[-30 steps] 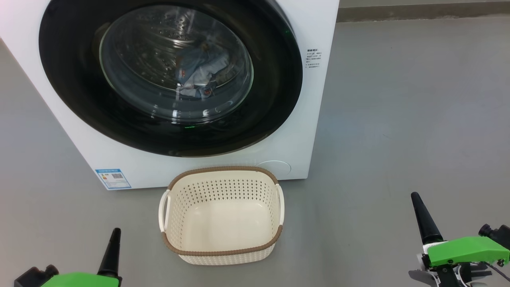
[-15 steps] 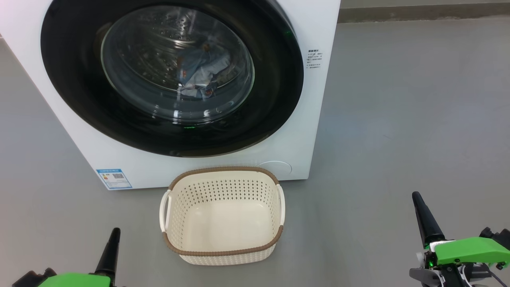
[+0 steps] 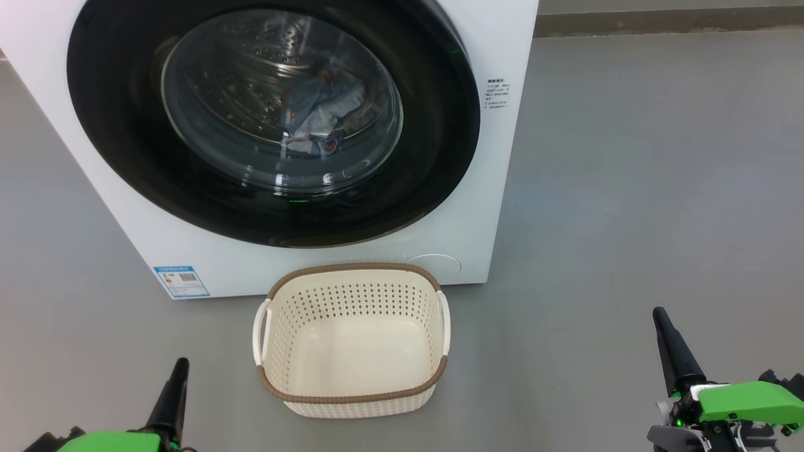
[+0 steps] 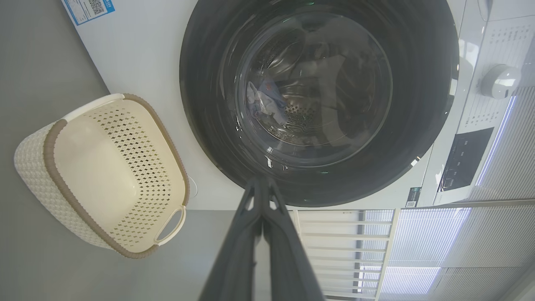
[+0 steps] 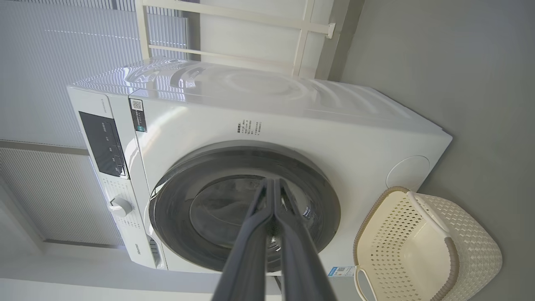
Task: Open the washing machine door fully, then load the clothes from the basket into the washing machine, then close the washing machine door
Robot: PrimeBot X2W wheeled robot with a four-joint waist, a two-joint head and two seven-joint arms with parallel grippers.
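Note:
The washing machine [image 3: 502, 188] stands before me with the washing machine door [image 3: 433, 157] shut flat against its front. Behind the glass, light-blue clothes [image 3: 320, 110] lie in the steel drum. The cream basket [image 3: 352, 397] sits on the floor just in front of the machine, and only bare plastic shows inside it. My left gripper [image 3: 181, 367] is at the lower left, shut, holding nothing. My right gripper [image 3: 659, 314] is at the lower right, also shut on nothing. In the left wrist view the left gripper [image 4: 261, 182] points at the door [image 4: 209, 104]. The right gripper [image 5: 271, 182] points at the door [image 5: 175, 209] too.
Grey floor [image 3: 628, 188] spreads wide to the right of the machine and around the basket. A control panel with a knob [image 5: 121, 207] runs along the machine's top front. A white rail frame [image 4: 347, 234] and blinds stand behind the machine.
Both grippers have turned a little, and the whole picture has shifted slightly. Door, basket and clothes stay as they were.

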